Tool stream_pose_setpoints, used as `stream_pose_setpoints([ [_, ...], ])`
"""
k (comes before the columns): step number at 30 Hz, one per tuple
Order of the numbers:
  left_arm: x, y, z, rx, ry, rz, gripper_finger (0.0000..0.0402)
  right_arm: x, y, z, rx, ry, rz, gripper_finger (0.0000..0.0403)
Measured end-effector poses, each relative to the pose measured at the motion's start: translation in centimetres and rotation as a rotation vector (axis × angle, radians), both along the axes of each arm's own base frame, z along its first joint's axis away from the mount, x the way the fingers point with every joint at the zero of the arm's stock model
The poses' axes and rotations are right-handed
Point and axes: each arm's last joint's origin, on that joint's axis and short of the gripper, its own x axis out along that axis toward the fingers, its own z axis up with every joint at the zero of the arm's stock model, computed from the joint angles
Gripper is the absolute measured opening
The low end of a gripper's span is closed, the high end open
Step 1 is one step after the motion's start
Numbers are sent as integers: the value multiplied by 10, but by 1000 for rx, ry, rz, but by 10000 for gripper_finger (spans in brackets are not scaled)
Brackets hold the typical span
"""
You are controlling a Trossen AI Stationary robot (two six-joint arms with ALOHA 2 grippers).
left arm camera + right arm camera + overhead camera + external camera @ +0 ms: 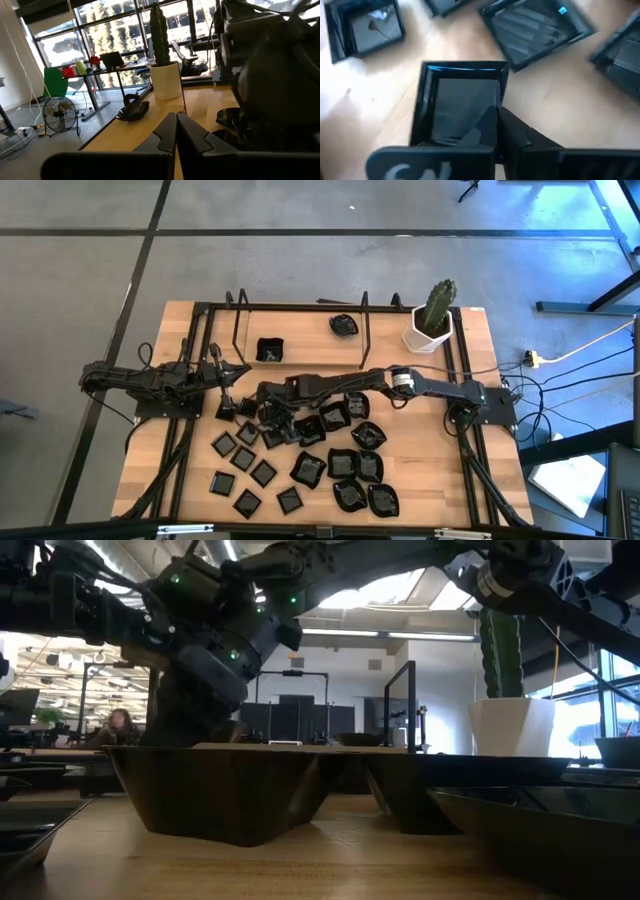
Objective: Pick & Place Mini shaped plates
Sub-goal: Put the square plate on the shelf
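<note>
Many mini shaped plates, glossy and black, lie spread over the near middle of the table (pixel 300 470). A square plate (pixel 269 350) and a rounded one (pixel 344 326) sit apart by the far rack. My right arm reaches across the table to the left end of the pile. There its gripper (pixel 262 393) (pixel 497 112) is shut on a raised-rim square plate (pixel 460 100). My left gripper (pixel 228 375) (pixel 176 131) waits at the left, level and shut on nothing. My right gripper pinches one side wall of the square plate (pixel 502 92), near a corner. One finger (pixel 487 122) is inside the dish and the other (pixel 520 132) outside it. The fingers slant down from the table's right side. Whether the plate is clear of the wood, I cannot tell.
A white pot with a cactus (pixel 432 320) stands at the far right corner. A black wire rack (pixel 300 330) runs along the far side. Other plates (pixel 540 30) (pixel 365 27) lie close around the held one. Bare wood shows at the far left (pixel 190 330).
</note>
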Motion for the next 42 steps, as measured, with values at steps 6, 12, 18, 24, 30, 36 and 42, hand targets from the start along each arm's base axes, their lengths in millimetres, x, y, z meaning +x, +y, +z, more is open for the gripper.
stream_pose_setpoints([
  [6, 0, 0, 0, -1, 0, 0, 6, -6, -8, 25, 38, -14, -18, 8],
  [12, 0, 0, 0, -1, -1, 0, 5, -20, -7, 64, 111, -28, 52, 4],
  [18, 0, 0, 0, -4, -2, 0, 7, -50, -9, 132, 298, -73, 152, 7],
  [24, 0, 0, 0, -25, -11, -2, 4, -89, -36, 204, 443, -141, 114, 4],
  [30, 0, 0, 0, -26, -14, -2, 8, -121, -72, 248, 521, -198, 25, 7],
  [36, 0, 0, 1, -26, -17, -1, 4, -137, -104, 260, 496, -219, -90, 7],
  [42, 0, 0, 1, -26, -17, -1, 8, -142, -130, 256, 409, -224, -219, 7],
])
